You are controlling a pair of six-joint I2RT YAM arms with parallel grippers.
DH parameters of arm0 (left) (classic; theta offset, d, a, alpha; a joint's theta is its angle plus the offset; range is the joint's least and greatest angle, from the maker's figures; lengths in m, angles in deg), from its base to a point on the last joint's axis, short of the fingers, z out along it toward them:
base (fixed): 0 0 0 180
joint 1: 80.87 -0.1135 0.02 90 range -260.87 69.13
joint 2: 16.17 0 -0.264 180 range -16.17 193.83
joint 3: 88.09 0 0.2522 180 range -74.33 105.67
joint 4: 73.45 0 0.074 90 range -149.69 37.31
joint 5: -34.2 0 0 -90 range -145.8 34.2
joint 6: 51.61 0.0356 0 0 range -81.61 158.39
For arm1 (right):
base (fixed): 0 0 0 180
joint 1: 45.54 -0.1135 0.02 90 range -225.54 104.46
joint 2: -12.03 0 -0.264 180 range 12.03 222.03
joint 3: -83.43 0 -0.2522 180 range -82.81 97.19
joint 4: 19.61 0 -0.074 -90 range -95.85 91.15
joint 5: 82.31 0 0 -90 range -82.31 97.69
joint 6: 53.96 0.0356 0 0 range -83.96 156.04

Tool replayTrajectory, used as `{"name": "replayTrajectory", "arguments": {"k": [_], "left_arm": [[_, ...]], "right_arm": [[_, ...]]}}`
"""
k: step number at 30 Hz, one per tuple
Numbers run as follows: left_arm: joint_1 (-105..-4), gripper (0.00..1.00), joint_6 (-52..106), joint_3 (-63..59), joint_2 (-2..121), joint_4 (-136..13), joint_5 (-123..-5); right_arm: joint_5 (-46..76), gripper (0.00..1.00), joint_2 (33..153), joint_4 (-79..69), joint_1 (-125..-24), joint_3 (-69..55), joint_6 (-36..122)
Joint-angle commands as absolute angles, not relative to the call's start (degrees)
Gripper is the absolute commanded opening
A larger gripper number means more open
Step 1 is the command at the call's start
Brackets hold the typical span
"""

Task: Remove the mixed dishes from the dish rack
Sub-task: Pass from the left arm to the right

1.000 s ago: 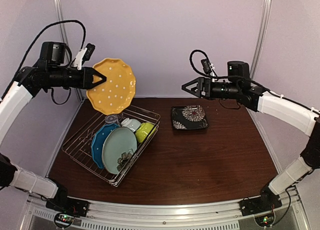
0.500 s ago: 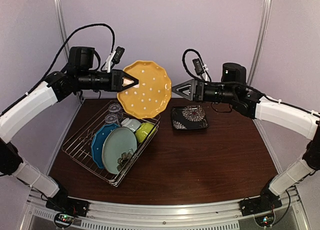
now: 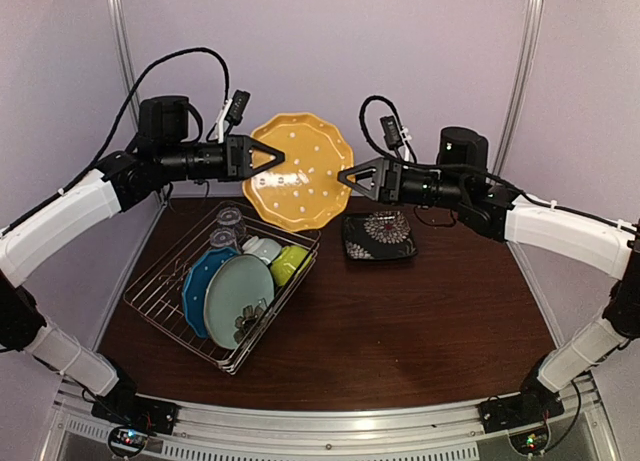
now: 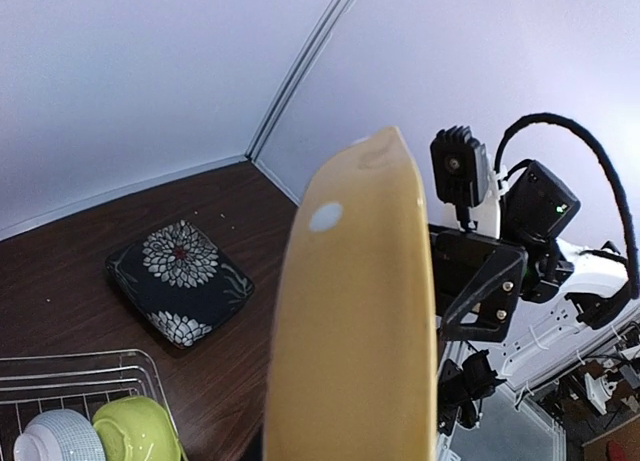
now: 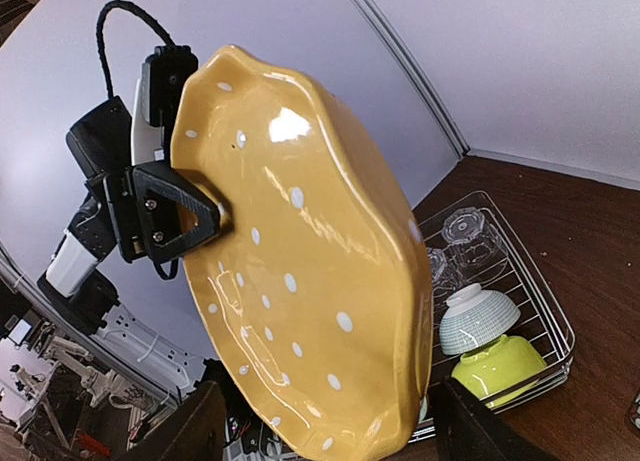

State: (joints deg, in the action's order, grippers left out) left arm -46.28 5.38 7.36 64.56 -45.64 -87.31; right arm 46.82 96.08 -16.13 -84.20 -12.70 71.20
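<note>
**Yellow plate aloft between both arms**

My left arm is stretched out level toward the middle. The left gripper (image 3: 272, 159) is clamped on the left rim of the orange-yellow dotted plate (image 3: 300, 176), which hangs on edge in the air above the far end of the dish rack (image 3: 160, 286). My right arm reaches in level from the other side. The right gripper (image 3: 347, 175) straddles the plate's opposite rim with its jaws spread, and my wrist view shows a gap on either side. The dark patterned plate (image 3: 378, 235) lies flat on the table (image 3: 440, 311), just right of the rack.

The orange-yellow dotted plate (image 3: 300, 171) hangs on edge near dish rack (image 3: 160, 286).
</note>
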Motion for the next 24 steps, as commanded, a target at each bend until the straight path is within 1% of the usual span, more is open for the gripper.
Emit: {"name": "replayTrajectory", "arguments": {"k": [1,3,5,9,10,12,15,19,24], "left_arm": [[-45.8,0.00,3.0,8.2,63.4,-59.2,-90.7],[-45.8,0.00,3.5,8.6,63.2,-58.8,-90.6],[-45.8,0.00,3.7,8.8,62.9,-58.7,-90.6],[-45.8,0.00,1.4,8.3,63.4,-62.3,-92.6],[-45.8,0.00,0.8,7.9,63.6,-63.3,-93.1],[-45.8,0.00,-0.1,7.5,63.7,-64.7,-93.7],[-45.8,0.00,-0.3,7.2,63.7,-65.2,-93.8],[-45.8,0.00,-0.5,6.8,63.7,-65.7,-94.1],[-45.8,0.00,-0.5,6.4,63.6,-65.7,-93.8]], "right_arm": [[44.0,0.71,96.7,-16.4,-84.8,-12.2,70.3],[42.3,0.70,96.1,-14.7,-84.8,-11.8,69.1],[41.9,0.66,96.0,-14.4,-84.9,-11.7,68.9],[44.3,0.46,96.6,-18.0,-84.8,-12.4,70.8],[45.5,0.43,96.8,-19.9,-84.8,-12.9,71.9],[47.5,0.41,97.0,-23.2,-84.8,-13.5,74.1],[48.1,0.38,97.3,-23.8,-84.8,-13.4,75.0],[48.1,0.28,97.4,-24.7,-84.8,-13.3,75.9],[48.8,0.19,97.5,-27.3,-84.8,-13.8,78.1]]}}
